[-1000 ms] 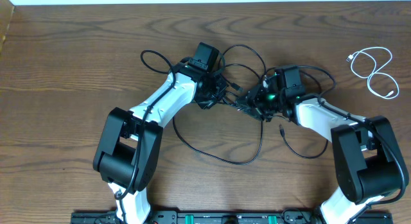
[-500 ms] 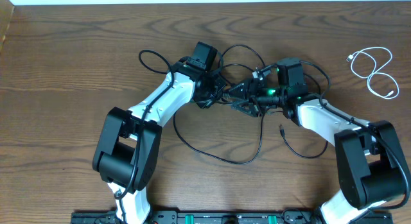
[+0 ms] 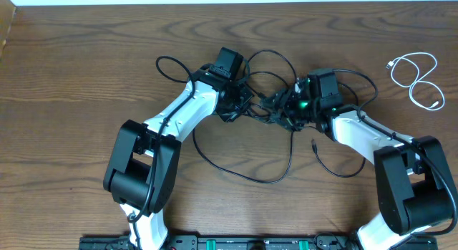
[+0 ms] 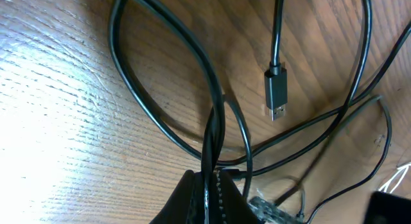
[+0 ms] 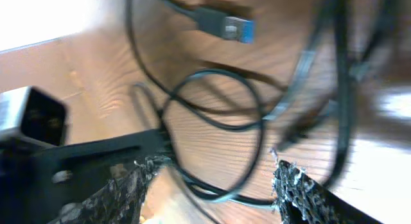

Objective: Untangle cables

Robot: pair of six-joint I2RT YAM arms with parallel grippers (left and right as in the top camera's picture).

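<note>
From above, two black cables lie knotted at upper centre of the table, and one white cable sits alone at upper right.

Left wrist: the left gripper, bottom centre, pinches black cable, with one plug at upper right.

Right wrist: the right gripper is spread wide, gripping nothing, with black loops between its jaws. One blue-tipped plug shows at the top.

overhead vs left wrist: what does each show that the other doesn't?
Overhead only: both arms and the right pincer at the knot. Left wrist only: the left pincer shut on a black cable, and a USB plug lying free on the wood beside it. Both: the black cable, the white cable and the wooden table.
</note>
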